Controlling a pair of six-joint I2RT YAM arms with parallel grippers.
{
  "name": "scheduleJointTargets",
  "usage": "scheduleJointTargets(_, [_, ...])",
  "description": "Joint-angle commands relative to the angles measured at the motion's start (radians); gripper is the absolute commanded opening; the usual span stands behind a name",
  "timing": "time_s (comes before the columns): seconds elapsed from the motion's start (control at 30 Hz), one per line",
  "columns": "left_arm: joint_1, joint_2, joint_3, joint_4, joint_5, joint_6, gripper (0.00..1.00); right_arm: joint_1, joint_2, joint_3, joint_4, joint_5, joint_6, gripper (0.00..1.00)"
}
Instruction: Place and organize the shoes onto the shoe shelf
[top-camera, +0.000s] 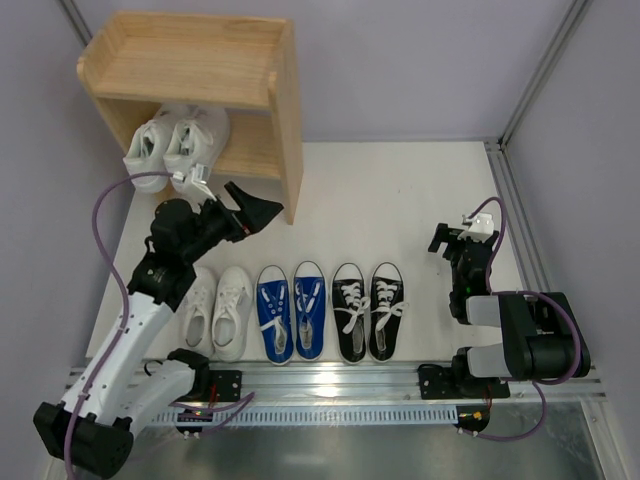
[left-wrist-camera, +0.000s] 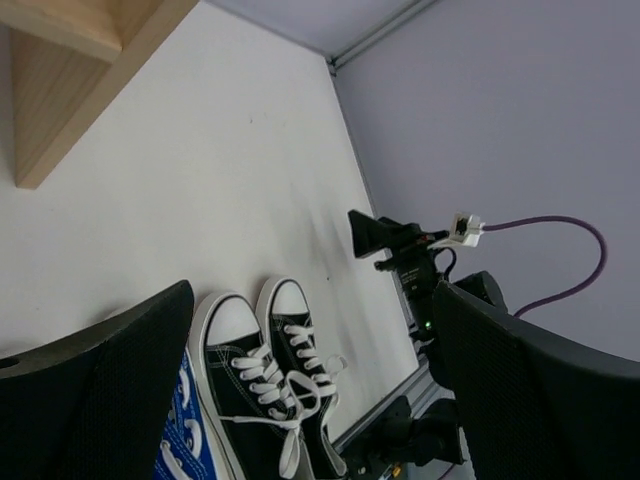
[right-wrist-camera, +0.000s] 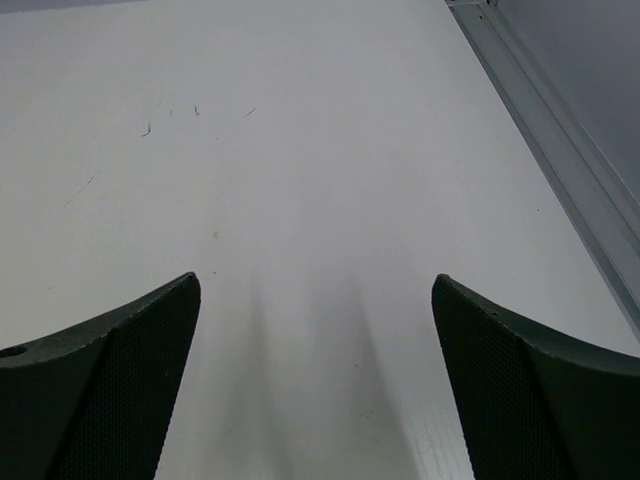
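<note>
My left gripper (top-camera: 252, 212) hangs spread and empty beside the shoe shelf (top-camera: 288, 110); my right gripper (right-wrist-camera: 316, 390) is spread too. 2 white shoes (top-camera: 178, 145) sit on its lower tier. 6 more line the table (top-camera: 400, 200): white pair (top-camera: 222, 310), blue pair (top-camera: 292, 310), black pair (top-camera: 368, 310). I judge them light, with soft canvas over stiff rubber soles, so I'd pinch the heel collar.

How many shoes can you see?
8. Two white shoes sit on the shelf's lower tier; on the table, a row: white pair, blue pair, black pair.
</note>
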Motion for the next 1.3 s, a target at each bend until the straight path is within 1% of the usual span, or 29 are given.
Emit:
scheduleJointTargets(0.0, [-0.002,-0.074,0.113,-0.035,-0.061,0.008,1.0,0.001,0.001,0.001,0.078,-0.004,-0.004,0.97])
scheduleJointTargets(0.13, [-0.003,-0.123,0.055,-0.06,-0.111,-0.065,1.0,0.001,0.001,0.001,0.079,-0.004,-0.005,0.97])
scheduleJointTargets(0.17, [-0.002,-0.14,0.013,0.007,-0.068,-0.061,1.0,0.0,0.0,0.0,0.079,-0.004,-0.004,0.97])
scheduleJointTargets(0.23, [-0.002,-0.156,-0.02,0.071,-0.014,-0.052,0.98,0.0,0.001,0.009,0.067,-0.006,-0.004,0.98])
scheduleJointTargets(0.27, [-0.002,-0.165,-0.026,0.086,-0.013,-0.033,0.95,0.001,0.0,0.004,0.077,-0.069,-0.007,0.97])
scheduleJointTargets(0.3, [-0.002,-0.179,-0.026,0.092,-0.019,-0.003,0.91,0.001,-0.032,0.035,-0.02,-0.145,-0.061,0.97])
scheduleJointTargets(0.33, [-0.003,-0.18,-0.02,0.074,-0.034,0.066,0.83,0.007,-0.058,0.071,-0.124,-0.174,-0.092,0.97])
scheduleJointTargets(0.37, [-0.002,-0.182,-0.003,0.043,-0.058,0.103,0.61,0.015,-0.075,0.149,-0.172,-0.15,-0.07,0.97])
scheduleJointTargets(0.4, [-0.002,-0.18,0.013,0.013,-0.097,0.141,0.48,0.025,-0.112,0.223,-0.469,-0.126,-0.056,0.97])
scheduleJointTargets(0.43, [-0.002,-0.171,0.044,-0.047,-0.123,0.216,0.35,0.033,-0.144,0.295,-0.586,-0.124,-0.021,0.97])
scheduleJointTargets(0.47, [-0.002,-0.165,0.055,-0.072,-0.15,0.241,0.14,0.042,-0.158,0.391,-0.669,-0.134,-0.011,0.97])
scheduleJointTargets(0.5, [-0.002,-0.16,0.061,-0.089,-0.177,0.27,0.08,0.045,-0.175,0.415,-0.742,-0.174,0.042,0.97])
scheduleJointTargets(0.57, [-0.003,-0.145,0.057,-0.08,-0.221,0.327,0.0,0.05,-0.248,0.428,-0.762,-0.249,0.087,0.97])
scheduleJointTargets(0.6, [-0.002,-0.137,0.054,-0.072,-0.23,0.34,0.0,0.05,-0.27,0.425,-0.765,-0.269,0.129,0.98])
scheduleJointTargets(0.63, [-0.002,-0.115,0.049,-0.052,-0.243,0.349,0.0,0.05,-0.293,0.422,-0.765,-0.342,0.139,0.99])
scheduleJointTargets(0.67, [-0.002,-0.102,0.052,-0.046,-0.249,0.358,0.0,0.052,-0.315,0.435,-0.769,-0.386,0.139,0.95])
scheduleJointTargets(0.7, [-0.002,-0.085,0.055,-0.037,-0.255,0.375,0.0,0.052,-0.316,0.447,-0.794,-0.427,0.16,0.63])
scheduleJointTargets(0.73, [-0.002,-0.072,0.055,-0.023,-0.279,0.383,0.0,0.053,-0.31,0.466,-0.804,-0.551,0.171,0.43])
scheduleJointTargets(0.77, [-0.003,-0.041,0.063,-0.014,-0.295,0.384,0.0,0.067,-0.277,0.519,-0.818,-0.585,0.194,0.12])
scheduleJointTargets(0.8, [-0.002,-0.03,0.067,-0.014,-0.303,0.389,0.0,0.131,-0.255,0.556,-0.885,-0.561,0.234,0.04])
scheduleJointTargets(0.83, [-0.002,-0.022,0.072,-0.018,-0.307,0.387,0.0,0.191,-0.229,0.601,-0.927,-0.535,0.242,0.04])
scheduleJointTargets(0.87, [-0.002,-0.021,0.07,-0.02,-0.306,0.384,0.0,0.252,-0.195,0.7,-0.97,-0.506,0.207,0.04])
scheduleJointTargets(0.9, [-0.003,-0.027,0.063,-0.021,-0.303,0.367,0.0,0.389,-0.136,0.749,-1.042,-0.46,0.178,0.04])
scheduleJointTargets(0.93, [-0.002,-0.041,0.052,-0.018,-0.303,0.361,0.0,0.444,-0.103,0.788,-1.047,-0.431,0.126,0.04])
scheduleJointTargets(0.97, [-0.002,-0.056,0.04,-0.015,-0.31,0.357,0.0,0.485,-0.076,0.852,-1.048,-0.411,0.116,0.04])
scheduleJointTargets(1.03, [-0.002,-0.116,0.005,-0.03,-0.315,0.352,0.0,0.573,0.0,0.906,-1.01,-0.406,0.113,0.04])
scheduleJointTargets(1.07, [-0.002,-0.134,-0.005,-0.04,-0.365,0.352,0.0,0.601,0.019,0.956,-0.995,-0.377,0.104,0.04])
scheduleJointTargets(1.17, [-0.003,-0.217,-0.029,-0.096,-0.388,0.37,0.0,0.682,0.098,1.045,-0.973,-0.336,0.078,0.04])
scheduleJointTargets(1.27, [-0.002,-0.281,-0.054,-0.142,-0.41,0.386,0.0,0.742,0.158,1.09,-0.901,-0.308,0.076,0.05])
